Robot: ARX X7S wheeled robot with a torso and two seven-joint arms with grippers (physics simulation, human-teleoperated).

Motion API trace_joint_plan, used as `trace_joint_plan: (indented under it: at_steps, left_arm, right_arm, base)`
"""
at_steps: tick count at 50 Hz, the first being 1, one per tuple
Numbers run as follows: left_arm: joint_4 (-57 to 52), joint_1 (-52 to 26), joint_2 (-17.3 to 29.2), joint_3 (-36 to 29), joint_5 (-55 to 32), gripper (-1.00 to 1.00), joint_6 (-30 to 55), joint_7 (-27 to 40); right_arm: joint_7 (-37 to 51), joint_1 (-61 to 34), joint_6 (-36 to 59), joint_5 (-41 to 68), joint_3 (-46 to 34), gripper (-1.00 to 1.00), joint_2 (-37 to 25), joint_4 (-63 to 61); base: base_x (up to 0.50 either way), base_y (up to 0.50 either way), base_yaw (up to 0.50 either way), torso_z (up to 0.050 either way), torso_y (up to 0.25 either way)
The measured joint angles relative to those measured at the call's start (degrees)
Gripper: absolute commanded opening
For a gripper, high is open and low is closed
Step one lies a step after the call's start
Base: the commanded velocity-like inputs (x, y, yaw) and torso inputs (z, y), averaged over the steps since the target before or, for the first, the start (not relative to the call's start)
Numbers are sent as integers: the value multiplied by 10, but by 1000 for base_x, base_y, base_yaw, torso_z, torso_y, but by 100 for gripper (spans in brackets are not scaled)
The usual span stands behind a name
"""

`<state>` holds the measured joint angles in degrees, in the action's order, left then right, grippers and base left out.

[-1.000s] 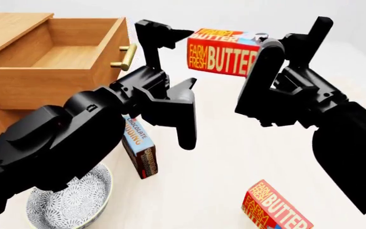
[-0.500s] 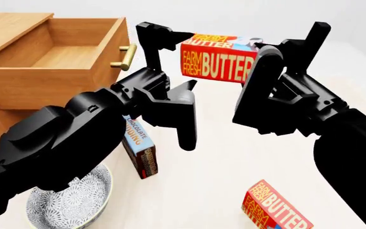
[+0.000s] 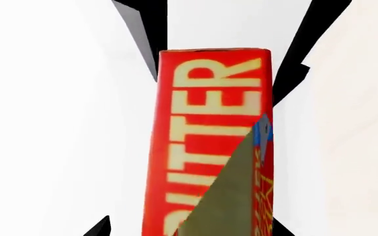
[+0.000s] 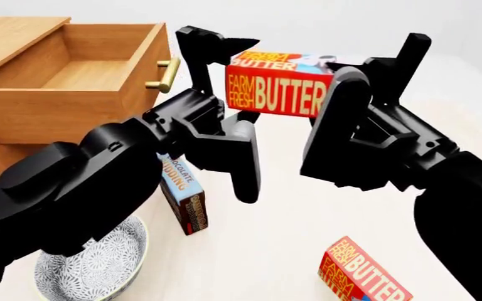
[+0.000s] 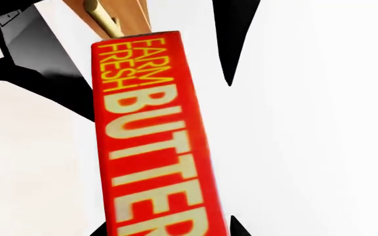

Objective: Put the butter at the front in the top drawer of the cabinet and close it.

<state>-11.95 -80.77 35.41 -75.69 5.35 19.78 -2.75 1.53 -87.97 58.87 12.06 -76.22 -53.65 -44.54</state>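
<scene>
second butter (image 4: 360,274): cut by bottom edge | bowl (image 4: 98,266): arm-covered

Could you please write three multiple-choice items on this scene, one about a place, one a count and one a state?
1. Where is the chocolate pudding box?
A. in the top drawer
B. on the table beside the patterned bowl
C. on top of the cabinet

2. How many butter cartons show in the head view?
A. one
B. two
C. three

3. What state is the top drawer in?
A. pulled open and empty
B. shut
C. open, with butter inside

Key: 1 B, it stands on the table next to the bowl. 2 B, the butter is held aloft and another butter carton lies on the table. 3 A, its bare wooden floor shows.
</scene>
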Motion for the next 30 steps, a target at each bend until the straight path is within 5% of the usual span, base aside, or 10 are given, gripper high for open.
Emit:
trace_joint_plan:
  at_steps: [1,2,26,27,30]
  left_arm:
    - [-1,1,1,1,0,100,-4,1]
    - [-2,1,2,2,-1,-100,-9,3]
    - [18,12,35,-1,-29,-100,-97,23]
    - [18,12,35,-1,-29,-100,-97,24]
    - [11,12,34,5,-22,-100,-93,24]
  right_arm:
    - [0,0,0,2,2,-100,1,0]
    - [0,1,-1,3,3,-100,2,0]
    - [13,33,-17,70,64,-100,5,13]
    - [14,35,-17,73,66,100,5,12]
    - [19,36,-13,64,66,100,4,7]
  base:
    - [0,0,0,0,0]
    - [0,0,0,0,0]
    - [0,0,0,0,0]
    - [0,0,0,0,0]
    - [0,0,0,3,0]
